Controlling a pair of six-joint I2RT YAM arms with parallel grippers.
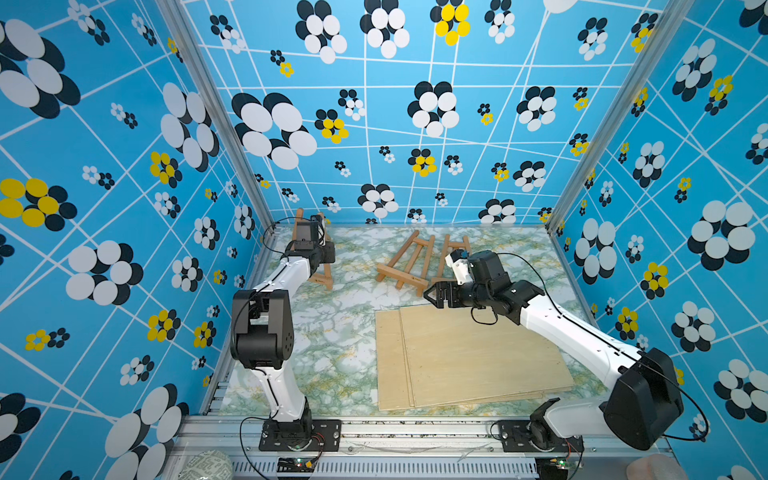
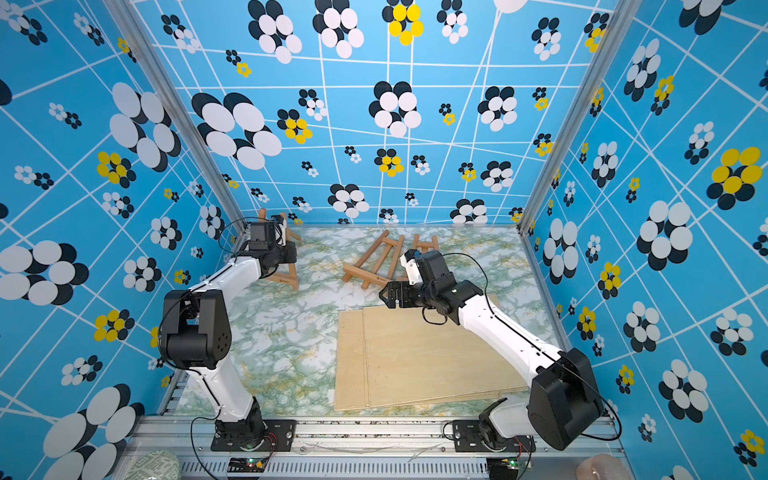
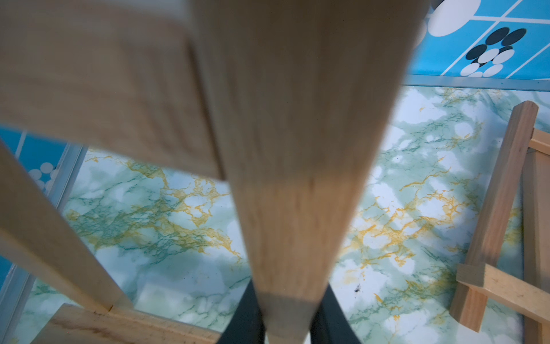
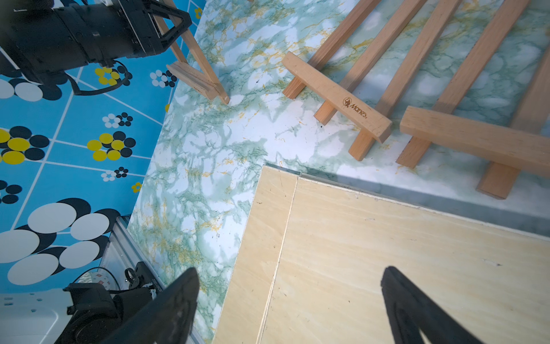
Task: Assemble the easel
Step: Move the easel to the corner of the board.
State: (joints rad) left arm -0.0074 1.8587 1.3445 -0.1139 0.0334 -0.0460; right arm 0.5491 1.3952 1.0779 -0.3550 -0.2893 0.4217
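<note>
— Where's the left arm (image 1: 286,270)?
— Reaching to the far left corner, its left claw (image 3: 290,297) clamped on an easel leg (image 3: 297,149).
— And the right arm (image 1: 561,328)?
— Stretched forward, wrist bent leftward, right claw (image 4: 290,274) spread wide and holding nothing.
</note>
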